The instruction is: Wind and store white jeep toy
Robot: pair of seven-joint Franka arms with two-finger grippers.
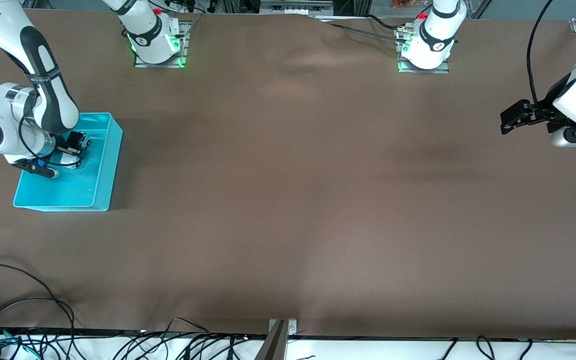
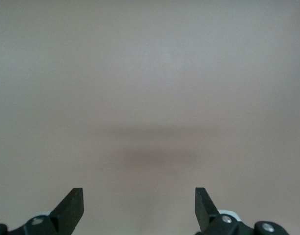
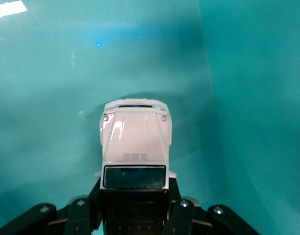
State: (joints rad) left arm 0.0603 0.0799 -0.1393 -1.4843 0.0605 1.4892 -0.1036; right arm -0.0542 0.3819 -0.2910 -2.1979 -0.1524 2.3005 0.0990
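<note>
Front view, bench [image 1: 288, 200]: a brown sheet covers it, with cables along the edge nearest the camera.
Front view, cyan bin [image 1: 105, 165]: it sits on the bench at the right arm's end.
Front view, right pincer [image 1: 70, 160]: lowered into the cyan bin from above, with the arm's wrist and elbow covering part of the bin.
Front view, white jeep toy [image 1: 73, 162]: barely visible as a pale patch under the right pincer inside the bin.
Front view, left pincer [image 1: 510, 120]: held in the air over bare bench at the left arm's end, well apart from the bin; this arm waits.

Left wrist view, left pincer [image 2: 139, 208]: its two black fingers [image 2: 71, 208] stand spread wide with nothing between them, above plain brown bench [image 2: 150, 88].

Right wrist view, right pincer [image 3: 135, 205]: pinching the white jeep toy [image 3: 135, 142] at its roof end, one finger against each side.
Right wrist view, white jeep toy: bonnet pointing away from the pincer, low over the floor of the cyan bin [image 3: 248, 98], close to one of its walls.
</note>
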